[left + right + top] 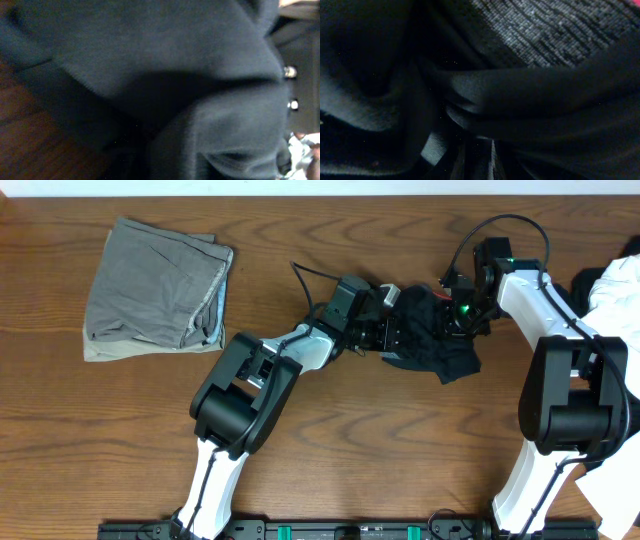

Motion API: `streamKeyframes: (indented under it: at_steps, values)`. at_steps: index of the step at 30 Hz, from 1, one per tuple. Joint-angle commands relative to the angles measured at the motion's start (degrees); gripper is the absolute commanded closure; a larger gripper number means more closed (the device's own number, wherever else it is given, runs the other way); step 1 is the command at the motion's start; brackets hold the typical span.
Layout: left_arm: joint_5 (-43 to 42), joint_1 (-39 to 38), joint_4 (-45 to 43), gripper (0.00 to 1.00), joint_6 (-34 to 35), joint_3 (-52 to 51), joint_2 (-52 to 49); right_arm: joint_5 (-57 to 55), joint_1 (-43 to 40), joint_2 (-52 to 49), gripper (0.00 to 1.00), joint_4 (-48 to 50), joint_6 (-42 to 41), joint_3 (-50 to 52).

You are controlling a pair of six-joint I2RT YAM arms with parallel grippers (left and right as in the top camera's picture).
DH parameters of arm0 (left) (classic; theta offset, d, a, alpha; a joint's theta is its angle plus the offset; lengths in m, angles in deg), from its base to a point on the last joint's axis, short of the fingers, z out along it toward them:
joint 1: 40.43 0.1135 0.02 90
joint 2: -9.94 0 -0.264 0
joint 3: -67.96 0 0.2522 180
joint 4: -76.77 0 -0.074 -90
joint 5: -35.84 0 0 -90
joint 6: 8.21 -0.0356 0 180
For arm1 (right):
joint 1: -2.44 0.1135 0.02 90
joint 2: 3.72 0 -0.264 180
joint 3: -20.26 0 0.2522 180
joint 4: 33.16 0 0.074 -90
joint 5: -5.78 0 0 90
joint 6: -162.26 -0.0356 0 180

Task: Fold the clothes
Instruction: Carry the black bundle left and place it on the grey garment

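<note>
A crumpled black garment [432,332] lies right of the table's middle. My left gripper [393,330] is pushed into its left edge. In the left wrist view black cloth [165,75] fills the picture and hides the jaws. My right gripper [462,313] is at the garment's upper right side. In the right wrist view its dark fingers [492,160] stand close together at the bottom, with black folds [530,95] drawn in between them. A folded grey garment [155,285] lies at the far left. A white garment [618,288] sits at the right edge.
Bare brown wood [400,460] spreads in front of the black garment. Cables [310,280] loop behind the left arm. The right arm's white links [560,370] stand next to the white garment.
</note>
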Motion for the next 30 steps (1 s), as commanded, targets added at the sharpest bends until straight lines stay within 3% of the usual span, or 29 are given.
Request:
streamKeyframes:
  at_steps: [1,8,17,25,30]
  values:
    - [-5.4,0.0,-0.8,0.94,-3.4,0.2,-0.9,0.5,0.7,-0.2,0.85,-0.7,-0.6,0.2]
    - [-11.1,4.9,2.1,0.94,-4.3,0.2,0.4,0.7,-2.8,3.5,0.87,-6.9,-0.6,-3.0]
    - [-13.7,18.6,4.0,0.94,-4.3,0.2,10.2,0.7,-7.4,12.7,0.87,-9.4,-0.6,-5.6]
    - [-13.6,34.1,1.2,0.94,-4.6,0.3,20.9,0.8,-7.7,14.6,0.87,-9.0,-2.3,-5.6]
    - [-13.4,47.2,-1.5,0.94,-5.9,0.3,22.4,0.8,-7.5,14.6,0.87,-9.0,-2.5,-5.6]
